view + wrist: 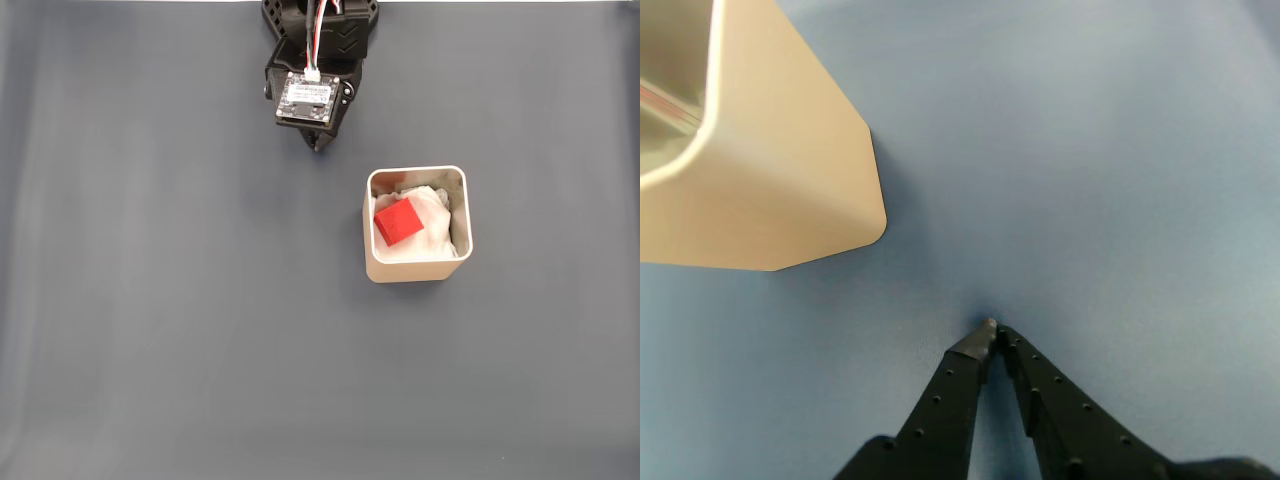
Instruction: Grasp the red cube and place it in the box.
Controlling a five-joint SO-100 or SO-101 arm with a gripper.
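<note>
So the red cube (398, 222) is sitting in the box (415, 270) on the white padding (435, 225), tucked toward the left wall in the fixed view. Box is right of centre on the grey tabletop (150, 300). The gripper (994, 328) is near the far edge, jaws pressed together, holding nothing.

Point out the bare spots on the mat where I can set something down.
In the fixed view, the mat is bare all along the left, from the arm's base down, and across the bottom below the box. A narrower strip lies right of the box. It is crowded at top centre, where the shut gripper sits near the box holding the cube.
</note>
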